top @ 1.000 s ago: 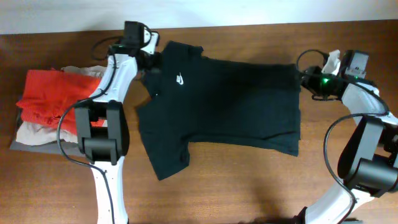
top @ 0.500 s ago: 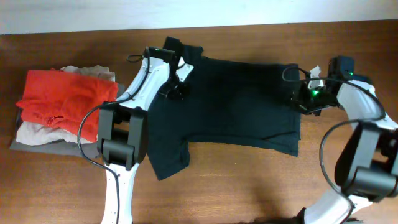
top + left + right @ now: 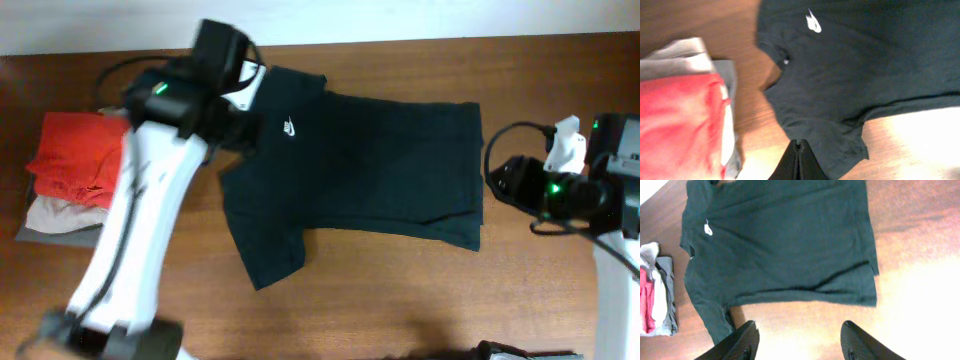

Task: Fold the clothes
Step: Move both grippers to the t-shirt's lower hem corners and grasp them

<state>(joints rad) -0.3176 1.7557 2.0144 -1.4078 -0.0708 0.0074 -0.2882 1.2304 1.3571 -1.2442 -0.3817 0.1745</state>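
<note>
There are one table (image 3: 400, 300), one black T-shirt (image 3: 370, 160), three folded garments (red garment (image 3: 75, 155), beige garment (image 3: 50, 211), grey garment (image 3: 45, 233)) and two grippers (left gripper (image 3: 799, 161), right gripper (image 3: 797, 332)).

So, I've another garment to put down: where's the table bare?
Bare brown wooden table: the near edge below the black soft T-shirt, and the far strip behind it. Crowded left: the red, beige and grey folded stack.

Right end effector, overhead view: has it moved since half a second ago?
Yes. The right end effector has backed off the black T-shirt's hem, rightward and down in the picture, now open over the table.
</note>
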